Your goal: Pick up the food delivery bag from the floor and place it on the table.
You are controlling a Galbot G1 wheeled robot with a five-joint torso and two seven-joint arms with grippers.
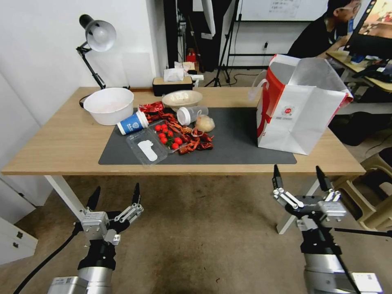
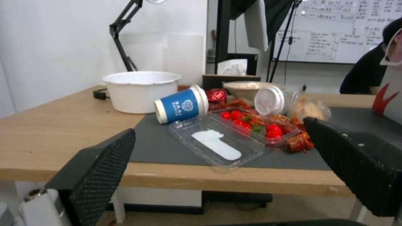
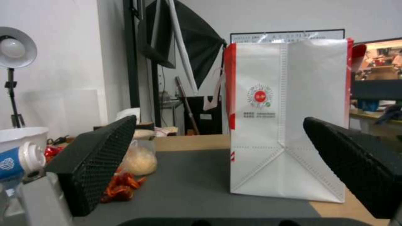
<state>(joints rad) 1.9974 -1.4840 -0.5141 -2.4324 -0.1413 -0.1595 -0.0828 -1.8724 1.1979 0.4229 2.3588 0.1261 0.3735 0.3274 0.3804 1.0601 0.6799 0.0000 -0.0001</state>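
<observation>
An office or lab: whiteboard [image 2: 335, 31], desk lamp [image 1: 96, 38], monitor [image 1: 373, 24], worn carpet [image 1: 196, 232].

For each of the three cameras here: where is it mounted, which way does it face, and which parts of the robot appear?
Head view: up high, looking down over the table; the open left hand and right hand hang before its near edge.
Left wrist view: low, facing the blue cup and tomatoes, between its own fingers.
Right wrist view: low, facing the upright bag, between its own fingers.
The wrist views share the blue cup.
</observation>
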